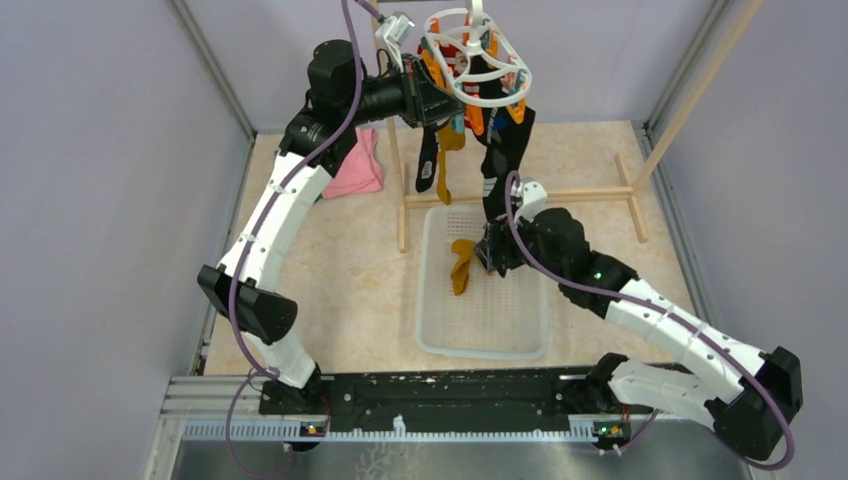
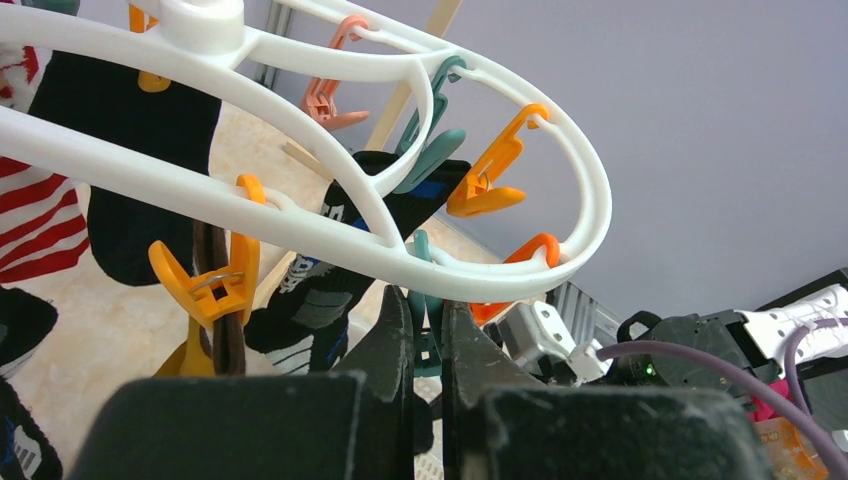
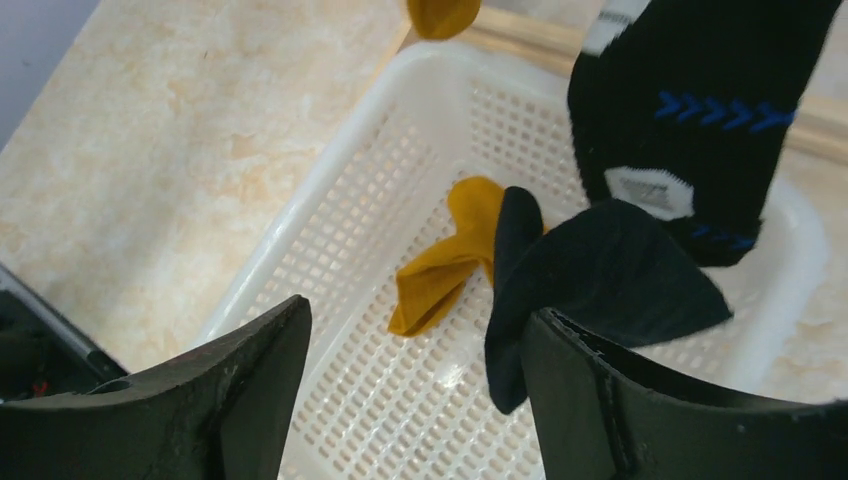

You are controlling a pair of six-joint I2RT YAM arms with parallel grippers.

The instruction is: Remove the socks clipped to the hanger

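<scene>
Beige surface (image 1: 330, 270): left pincer (image 2: 426, 315) nips a peg (image 2: 428, 350), right pincer (image 3: 415, 320) wide by sock (image 3: 600, 270); unheld, it could miss the basket (image 3: 330, 200).

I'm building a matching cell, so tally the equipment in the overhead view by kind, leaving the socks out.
Robot arms: 2
White mesh basket: 1
White clip hanger: 1
Wooden rack: 1
Pink cloth: 1
Total: 6
</scene>
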